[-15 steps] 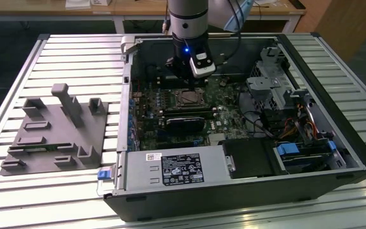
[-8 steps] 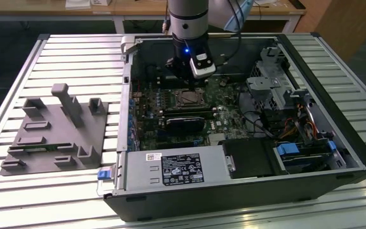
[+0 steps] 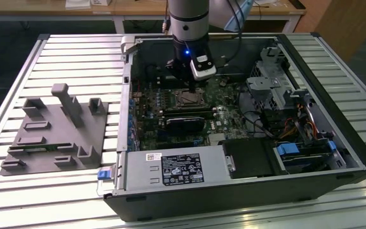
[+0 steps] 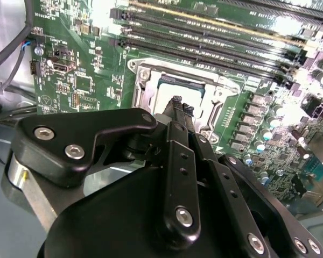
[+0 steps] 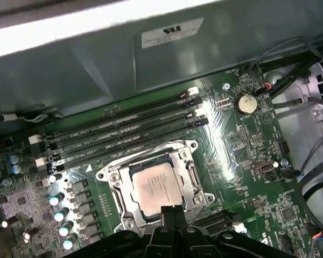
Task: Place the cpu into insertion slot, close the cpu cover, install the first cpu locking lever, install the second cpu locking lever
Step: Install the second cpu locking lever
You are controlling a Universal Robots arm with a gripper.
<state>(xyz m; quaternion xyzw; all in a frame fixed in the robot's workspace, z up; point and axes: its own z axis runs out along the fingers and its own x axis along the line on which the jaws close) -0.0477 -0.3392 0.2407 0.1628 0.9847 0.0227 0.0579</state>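
Hand (image 5: 172, 210), seemingly closed, over one cpu (image 5: 154, 186) beside four long slots (image 5: 124, 131).

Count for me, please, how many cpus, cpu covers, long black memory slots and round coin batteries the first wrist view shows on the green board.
cpu: 1
cpu cover: 1
long black memory slots: 4
coin battery: 1
Total: 7
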